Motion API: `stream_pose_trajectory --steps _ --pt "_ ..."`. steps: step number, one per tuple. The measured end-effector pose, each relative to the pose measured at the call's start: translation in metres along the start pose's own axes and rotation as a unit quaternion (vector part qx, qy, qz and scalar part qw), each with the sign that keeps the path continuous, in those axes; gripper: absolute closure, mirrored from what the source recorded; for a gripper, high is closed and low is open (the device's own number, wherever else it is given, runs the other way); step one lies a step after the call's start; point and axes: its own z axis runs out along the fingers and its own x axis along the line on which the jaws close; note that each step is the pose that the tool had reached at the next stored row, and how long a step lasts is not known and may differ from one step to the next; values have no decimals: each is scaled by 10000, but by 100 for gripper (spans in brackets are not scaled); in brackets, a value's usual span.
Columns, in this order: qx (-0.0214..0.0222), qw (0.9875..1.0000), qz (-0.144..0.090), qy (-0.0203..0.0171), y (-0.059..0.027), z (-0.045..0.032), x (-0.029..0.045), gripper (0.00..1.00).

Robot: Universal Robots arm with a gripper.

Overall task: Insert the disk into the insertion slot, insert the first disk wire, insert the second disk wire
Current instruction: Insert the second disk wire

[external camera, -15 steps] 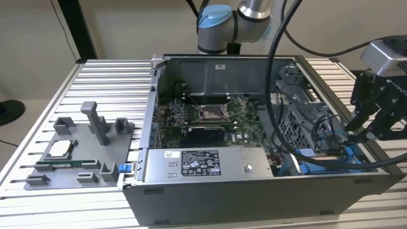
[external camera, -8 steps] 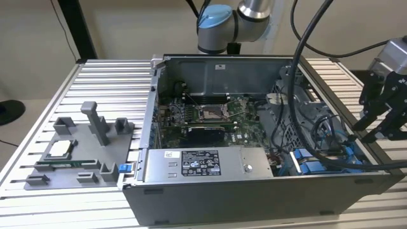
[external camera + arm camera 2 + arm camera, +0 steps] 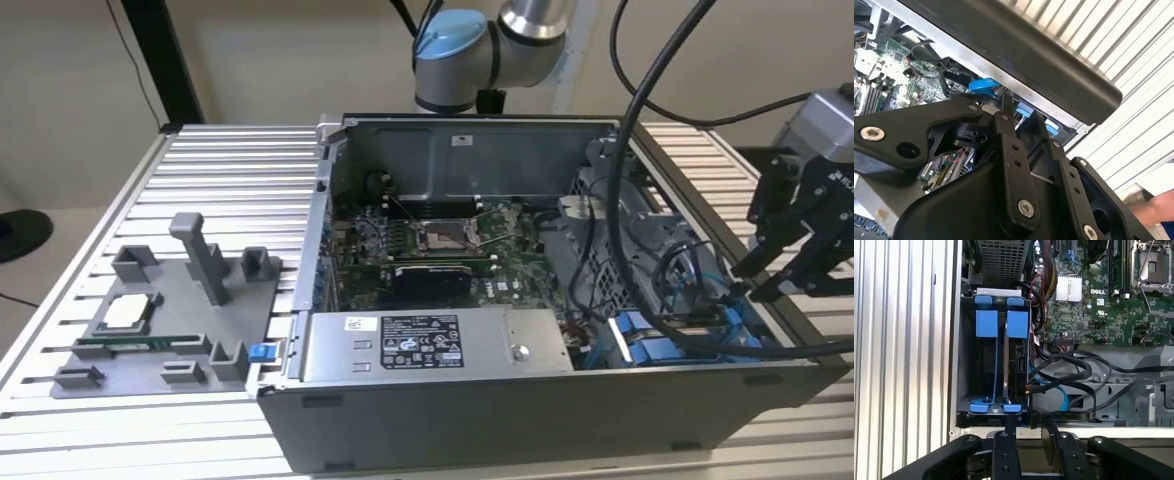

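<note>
In the exterior view an open computer case (image 3: 534, 410) stood on the ribbed metal surface (image 3: 227, 170). A grey fixture tray (image 3: 160, 320) lay at the exterior view's left. A silver power-supply box (image 3: 441, 345) sat along the case's near wall, with the motherboard (image 3: 441, 240) behind it. Thick black cables (image 3: 641, 90) hung across the case towards the exterior view's right. The hand (image 3: 763, 290) hung over that corner, close to the side wall.

In the second wrist view the hand (image 3: 1024, 112) reached in just under the case rim, near a blue cable (image 3: 984, 85).

In the first wrist view the disk (image 3: 1017, 360) sat down in the insertion slot (image 3: 968, 360), beside an empty blue carrier (image 3: 986, 322). Black wires (image 3: 1079, 370) and the blue cable (image 3: 1056, 390) crowded the space next to it. The hand (image 3: 1029, 421) stood at the slot's edge, open. A black connector (image 3: 1029, 415) at the disk's end lay between the fingertips (image 3: 1010, 422), which did not visibly press on it.
</note>
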Motion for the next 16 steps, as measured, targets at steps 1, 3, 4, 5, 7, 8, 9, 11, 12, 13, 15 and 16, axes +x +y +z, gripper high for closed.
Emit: stream_pose_trajectory --steps 1,3,4,5,7,8,9,11,12,13,15,16 --pt "-1 10000 1 0 0 8 -5 0" --pt "-4 10000 0 -2 -1 16 -9 0" --pt "-5 10000 1 -1 -2 16 -11 0" --pt "-7 10000 1 0 -1 16 -13 0" --pt "-11 10000 1 0 -2 18 -14 0" --pt "-14 10000 1 0 -2 19 -15 0" --pt "-19 10000 2 -1 -2 21 -16 0" --pt "-37 10000 3 -1 -3 26 -20 0" --pt "-49 10000 4 -1 -3 29 -22 0" --pt "-61 10000 5 -1 -3 33 -24 0" --pt "-62 10000 6 0 -3 34 -24 0" --pt "-63 10000 6 1 -3 34 -25 0"
